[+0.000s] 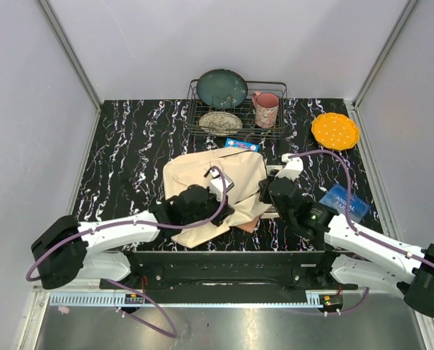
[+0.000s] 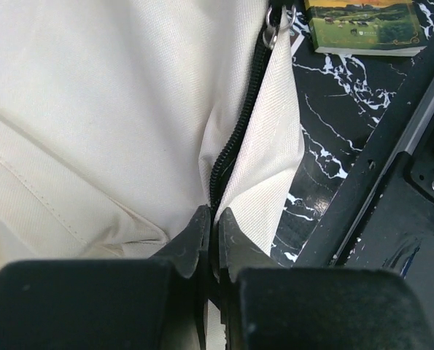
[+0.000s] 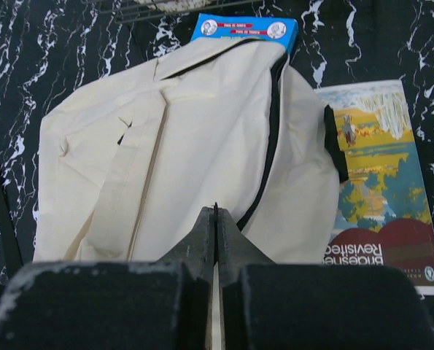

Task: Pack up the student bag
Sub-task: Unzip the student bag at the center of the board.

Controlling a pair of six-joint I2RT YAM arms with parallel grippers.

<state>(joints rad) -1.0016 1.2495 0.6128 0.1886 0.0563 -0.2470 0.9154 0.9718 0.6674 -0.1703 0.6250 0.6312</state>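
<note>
Top external view is showing the large, soft cream canvas student bag (image 1: 213,179) lying flat in the middle of the black, white-veined marble tabletop (image 1: 129,146). It is sitting between the two arms, so either one is reaching it easily. The left pincer (image 2: 215,219) is pinching narrow on the cream cloth right beside the black zipper (image 2: 235,131), at the lower end of the parted teeth. Judging by that spot, it is gripping one lip of the opening in order to lift it and widen the mouth. The right pincer (image 3: 215,215) is pressing its jaws together at the bag's right edge, and I cannot tell whether any cloth is being caught between them. A flat blue box (image 3: 244,29) is touching the bag's far edge, and a paperback with a painted landscape cover (image 3: 381,182) is lying just beside the bag. Both are probably waiting close by for packing. Nothing is going in yet, so the work seems to be at its opening step.
</note>
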